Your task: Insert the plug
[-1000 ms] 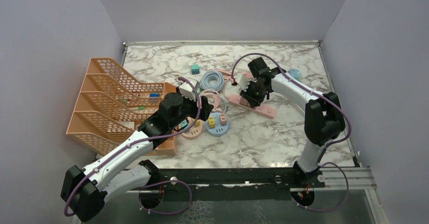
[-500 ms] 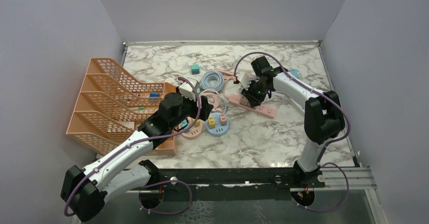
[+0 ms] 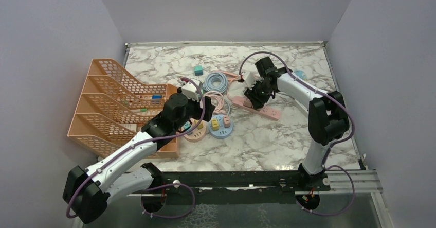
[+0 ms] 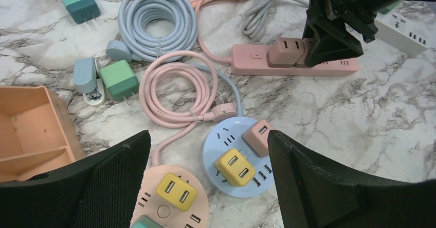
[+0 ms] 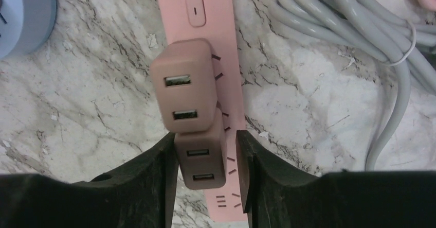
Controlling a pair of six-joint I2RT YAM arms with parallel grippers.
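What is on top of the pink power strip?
Two brown chargers sit on the power strip, one between the open fingers of the right gripper. Sockets under them are covered.

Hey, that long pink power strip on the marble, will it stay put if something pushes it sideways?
The power strip lies flat and low, so it probably won't tip. On the smooth marble table it would likely slide or pivot. Its attached cable might drag and resist slightly.
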